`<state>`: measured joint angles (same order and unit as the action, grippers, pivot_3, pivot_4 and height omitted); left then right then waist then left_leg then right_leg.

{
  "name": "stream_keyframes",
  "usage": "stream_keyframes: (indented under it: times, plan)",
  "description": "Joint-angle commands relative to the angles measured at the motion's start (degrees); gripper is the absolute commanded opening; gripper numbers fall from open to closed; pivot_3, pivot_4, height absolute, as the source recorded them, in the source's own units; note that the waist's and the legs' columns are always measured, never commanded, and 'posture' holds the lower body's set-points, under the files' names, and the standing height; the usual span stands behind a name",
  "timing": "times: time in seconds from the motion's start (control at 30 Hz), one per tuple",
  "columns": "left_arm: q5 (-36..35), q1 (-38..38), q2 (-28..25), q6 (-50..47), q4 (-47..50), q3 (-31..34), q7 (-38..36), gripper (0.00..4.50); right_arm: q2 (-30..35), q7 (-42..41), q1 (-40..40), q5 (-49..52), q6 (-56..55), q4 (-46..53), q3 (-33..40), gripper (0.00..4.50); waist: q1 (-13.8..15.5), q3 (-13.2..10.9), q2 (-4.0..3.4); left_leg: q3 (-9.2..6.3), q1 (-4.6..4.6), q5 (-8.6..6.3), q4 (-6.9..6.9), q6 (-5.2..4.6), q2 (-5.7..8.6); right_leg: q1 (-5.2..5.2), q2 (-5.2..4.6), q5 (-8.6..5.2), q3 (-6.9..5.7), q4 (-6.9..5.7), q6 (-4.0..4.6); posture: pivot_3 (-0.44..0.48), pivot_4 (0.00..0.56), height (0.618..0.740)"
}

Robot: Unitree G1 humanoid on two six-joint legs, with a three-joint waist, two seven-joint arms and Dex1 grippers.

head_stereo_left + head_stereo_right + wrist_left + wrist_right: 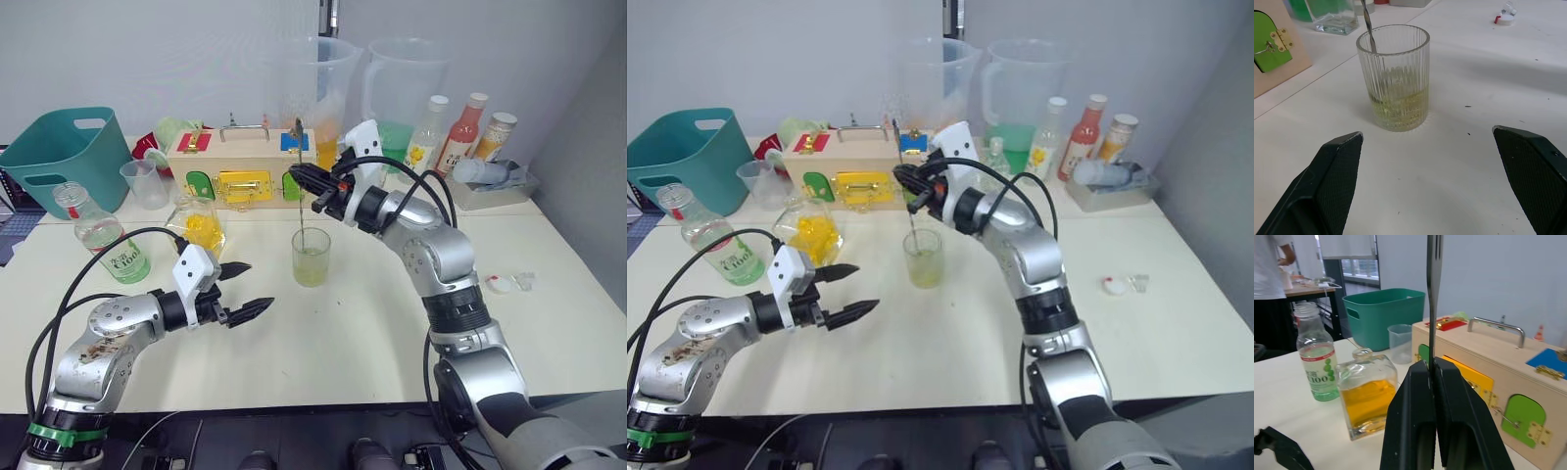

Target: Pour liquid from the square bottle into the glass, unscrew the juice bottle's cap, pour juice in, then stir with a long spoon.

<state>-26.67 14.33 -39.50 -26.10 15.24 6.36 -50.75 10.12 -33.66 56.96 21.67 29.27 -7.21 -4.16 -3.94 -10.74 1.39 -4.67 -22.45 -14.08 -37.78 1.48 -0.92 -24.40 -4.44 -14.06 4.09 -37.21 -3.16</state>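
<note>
The ribbed clear glass [312, 257] stands mid-table with pale greenish liquid in its lower part. The long spoon [301, 211] stands upright in it, and my right gripper [302, 179] is shut on the handle above the rim; the same grip shows in the right wrist view [1432, 367]. My left gripper [261, 285] hovers open just left of the glass [1394, 78], holding nothing. The square bottle [201, 227] with orange liquid stands behind my left gripper. The juice bottle [108, 235] stands uncapped further left. The juice bottle's cap [501, 284] lies on the table to the right.
A wooden latch box [240, 166] stands behind the glass. A teal basket [64, 152] and a small measuring cup [147, 181] are at the back left. Two large jugs [407, 88], several bottles [462, 132] and a tray [490, 181] line the back right. A person [1268, 284] stands far off.
</note>
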Motion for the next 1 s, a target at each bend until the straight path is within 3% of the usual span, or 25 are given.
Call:
stream_keyframes:
  times: [0.03,0.17,0.4,0.77,1.0]
  plan:
    - [0.7,0.9,-0.5,1.7,0.5,0.0,-0.3,4.49,0.0,-1.4,-0.9,4.6,5.9,8.0,0.4,0.00,0.1,0.0,0.00,0.00,0.00,0.00,0.00,0.00,0.00,0.00,0.00,0.00,0.00,0.00,0.00,0.000,0.150,0.740]
    - [1.3,1.2,-0.3,2.3,0.0,-0.6,-0.4,4.49,4.3,-3.6,-3.0,5.8,12.1,13.8,-0.6,0.00,0.3,0.0,0.00,-0.02,0.00,0.00,0.00,0.00,0.02,0.02,-0.02,0.00,-0.01,0.01,0.00,0.000,0.150,0.740]
    - [2.2,2.1,-0.1,3.4,-1.4,-1.3,-0.4,4.49,9.1,-4.5,-2.2,4.1,13.2,14.6,0.0,0.00,0.1,0.0,0.00,-0.01,0.06,0.00,0.00,0.00,0.00,0.05,0.01,0.00,-0.01,0.02,0.00,0.000,0.150,0.740]
    - [3.0,1.5,-0.5,4.8,-2.5,-1.1,-0.8,4.49,11.5,-5.6,0.0,2.6,12.3,13.1,-0.8,0.00,0.3,0.0,0.00,-0.01,0.03,0.00,-0.01,0.00,0.01,0.05,-0.01,0.00,-0.01,0.02,0.00,0.000,0.150,0.740]
    - [3.3,1.2,-0.5,5.0,-2.6,-1.1,-1.0,4.49,7.7,-4.4,0.5,1.2,8.5,10.4,-1.6,0.00,0.1,0.0,0.00,0.00,0.04,0.00,-0.01,0.00,0.00,0.05,0.00,0.00,-0.01,0.02,0.00,0.000,0.150,0.740]
